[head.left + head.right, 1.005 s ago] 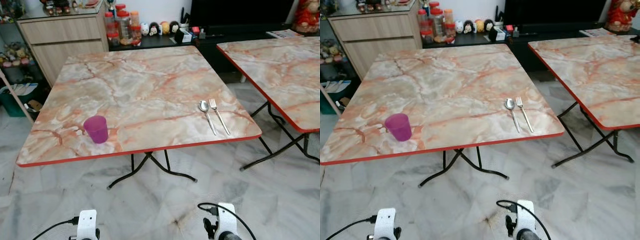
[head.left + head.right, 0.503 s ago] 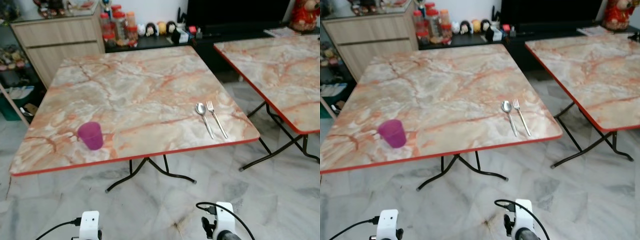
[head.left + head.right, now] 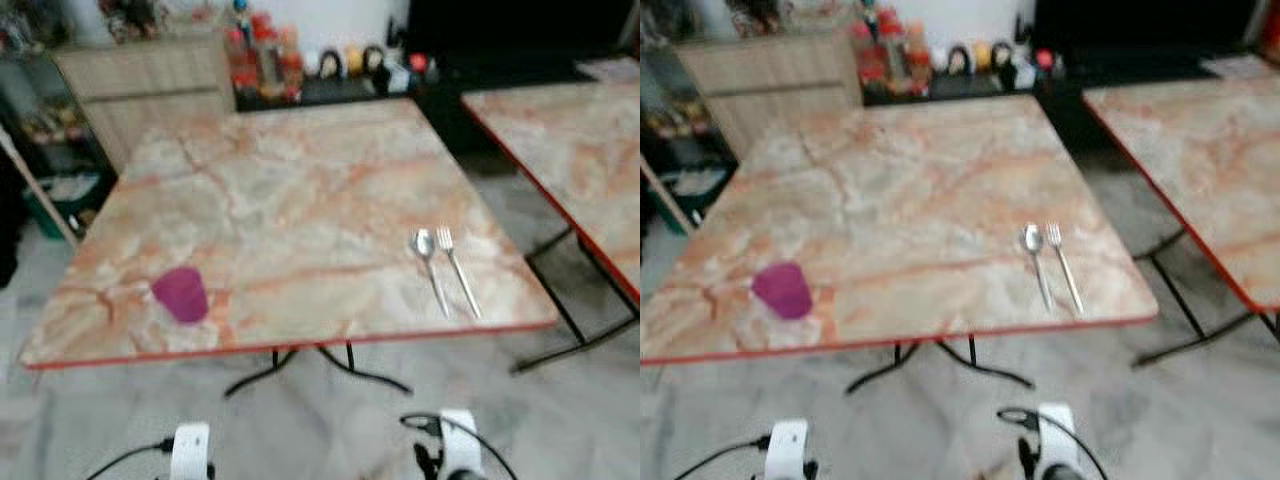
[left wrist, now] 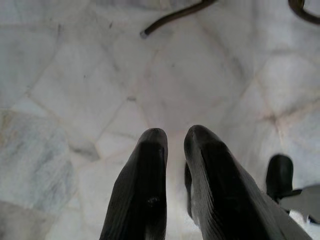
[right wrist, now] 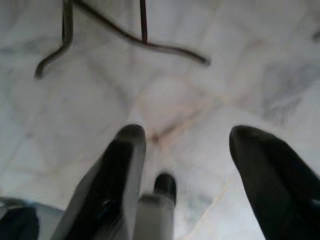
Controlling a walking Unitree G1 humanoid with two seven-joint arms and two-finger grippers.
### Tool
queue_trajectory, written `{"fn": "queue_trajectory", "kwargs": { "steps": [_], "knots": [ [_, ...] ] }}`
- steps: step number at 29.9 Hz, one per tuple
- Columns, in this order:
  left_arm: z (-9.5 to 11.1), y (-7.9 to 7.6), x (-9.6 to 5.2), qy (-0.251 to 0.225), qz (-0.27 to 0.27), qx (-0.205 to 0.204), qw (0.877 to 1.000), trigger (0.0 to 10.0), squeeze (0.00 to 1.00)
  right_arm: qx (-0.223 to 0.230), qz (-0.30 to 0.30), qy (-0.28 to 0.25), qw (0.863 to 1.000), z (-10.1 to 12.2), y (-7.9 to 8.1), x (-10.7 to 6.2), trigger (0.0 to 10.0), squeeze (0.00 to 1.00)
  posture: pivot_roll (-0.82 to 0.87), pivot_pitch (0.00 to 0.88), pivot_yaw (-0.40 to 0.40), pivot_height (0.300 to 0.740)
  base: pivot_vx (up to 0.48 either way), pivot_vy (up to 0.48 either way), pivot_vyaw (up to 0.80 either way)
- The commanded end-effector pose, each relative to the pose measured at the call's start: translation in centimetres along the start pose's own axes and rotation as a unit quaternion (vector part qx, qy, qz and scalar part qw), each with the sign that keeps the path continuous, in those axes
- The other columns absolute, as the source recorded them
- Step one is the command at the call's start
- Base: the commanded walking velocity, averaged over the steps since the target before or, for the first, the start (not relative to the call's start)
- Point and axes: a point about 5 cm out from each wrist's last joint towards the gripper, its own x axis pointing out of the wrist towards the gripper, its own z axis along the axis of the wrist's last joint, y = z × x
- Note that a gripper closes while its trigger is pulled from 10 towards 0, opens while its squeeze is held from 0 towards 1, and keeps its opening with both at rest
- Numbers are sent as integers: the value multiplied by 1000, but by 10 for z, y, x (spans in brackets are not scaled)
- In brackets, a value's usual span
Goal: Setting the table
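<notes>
Left eye view: a purple cup (image 3: pixel 180 293) is seen near the bench (image 3: pixel 300 190) front-left corner, spoon (image 3: pixel 428 257) and fork (image 3: pixel 459 271) front-right (blurred). Cup judged light, rigid; best gripped around its wall. Left hand (image 4: pixel 175 142) is nearly closed, right hand (image 5: pixel 192 137) apart, both empty above the floor.

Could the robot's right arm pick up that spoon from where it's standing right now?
Probably not yet. The right end effector hangs low over the floor, open and empty, while the spoon lies beside the fork near the table edge. Nothing blocks the way, but the robot likely must step closer.
</notes>
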Motion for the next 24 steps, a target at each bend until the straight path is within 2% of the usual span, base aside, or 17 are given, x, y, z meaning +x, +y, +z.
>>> {"fn": "queue_trajectory", "kwargs": {
  "steps": [1, 6, 9, 10, 14, 16, 17, 18, 19, 21, 24],
  "knots": [
    [0, 9, 0, -2, 13, -1, 1000, 10000, 0, -6, 16, -5, 1000, 3, 10, 2, 10000, 0, -2, 0, 5, 740, 0, 0, 0],
    [-3, 9, -1, 0, 14, -3, 1000, 10000, 0, -46, 28, -15, 998, 2, 10, 0, 10000, 0, 1, 0, 1, 740, 0, 0, 0],
    [-5, 10, -2, 3, 16, -5, 1000, 10000, 0, -101, 41, -37, 993, 3, 7, -2, 10000, 0, -2, 0, -1, 740, 0, 0, 0],
    [-8, 11, -2, 8, 16, -2, 1000, 10000, 0, -136, 54, -48, 988, 2, 7, -4, 10000, 0, -7, 0, -1, 740, 0, 0, 0],
    [-13, 12, -4, 14, 17, 0, 1000, 10000, 0, -201, 90, -82, 972, 1, 10, -8, 10000, 0, -18, 0, 3, 740, 0, 0, 0],
    [-14, 12, -4, 16, 17, 1, 1000, 10000, 0, -216, 92, -106, 966, 6, 8, -10, 10000, 0, -22, 0, 6, 740, 0, 0, 0],
    [-15, 12, -4, 17, 16, 4, 1000, 10000, 0, -245, 85, -136, 956, 15, 3, -12, 10000, 0, -33, 0, 9, 740, 0, 0, 0],
    [-15, 12, -4, 17, 16, 4, 1000, 10000, 0, -245, 85, -136, 956, 15, 3, -12, 10000, 0, -33, 0, 9, 740, 0, 0, 0],
    [-15, 12, -4, 18, 16, 6, 1000, 10000, 0, -269, 82, -160, 946, 22, 1, -14, 10000, 0, -38, 0, 10, 740, 0, 0, 0],
    [-15, 12, -4, 19, 14, 9, 1000, 10000, 0, -262, 83, -206, 939, 37, 0, -17, 10000, 0, -39, 0, 10, 740, 0, 0, 0],
    [-15, 13, -4, 18, 14, 9, 1000, 10000, 0, -259, 86, -237, 932, 48, 1, -19, 10000, 0, -39, 0, 10, 740, 0, 0, 0]
  ]
}}
